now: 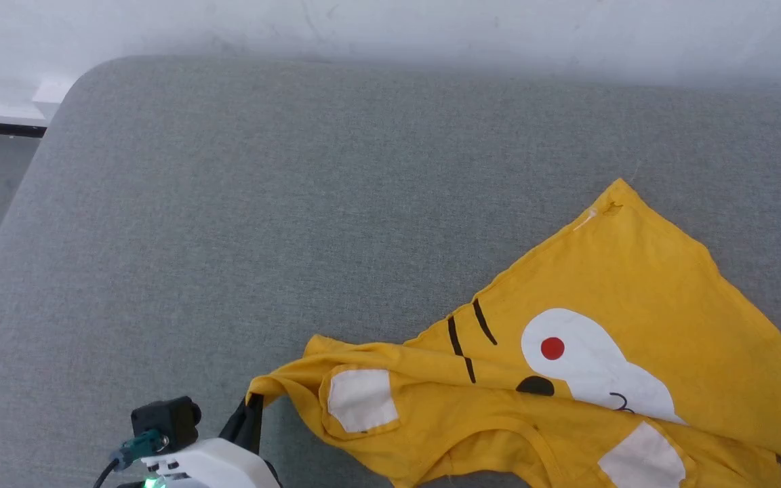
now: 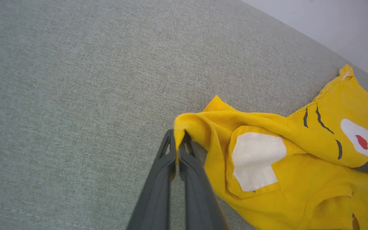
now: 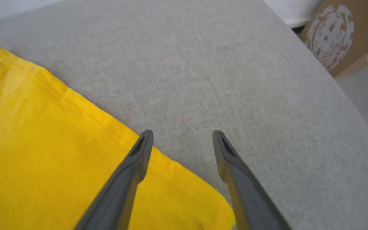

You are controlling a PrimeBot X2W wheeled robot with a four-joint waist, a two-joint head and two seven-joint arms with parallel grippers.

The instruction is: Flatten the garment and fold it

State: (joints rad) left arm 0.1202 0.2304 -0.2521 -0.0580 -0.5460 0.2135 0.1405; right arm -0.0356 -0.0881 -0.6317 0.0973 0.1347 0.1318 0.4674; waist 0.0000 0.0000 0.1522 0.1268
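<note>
The shirt (image 1: 634, 285) runs off the head view's bottom and right edges, so part of it is unseen. The left gripper (image 2: 178, 137) hides the pinched fold between its jaws. The box (image 3: 337, 35) is cropped, its pale print blurred, perhaps a logo.

The crumpled yellow cotton T-shirt (image 1: 634, 285) lies on the grey fabric-covered surface (image 1: 295, 203), toward its near right. The dark two-fingered left gripper (image 2: 179, 140) pinches the shirt's left corner; the right gripper (image 3: 182, 140) hovers over its right edge.
</note>
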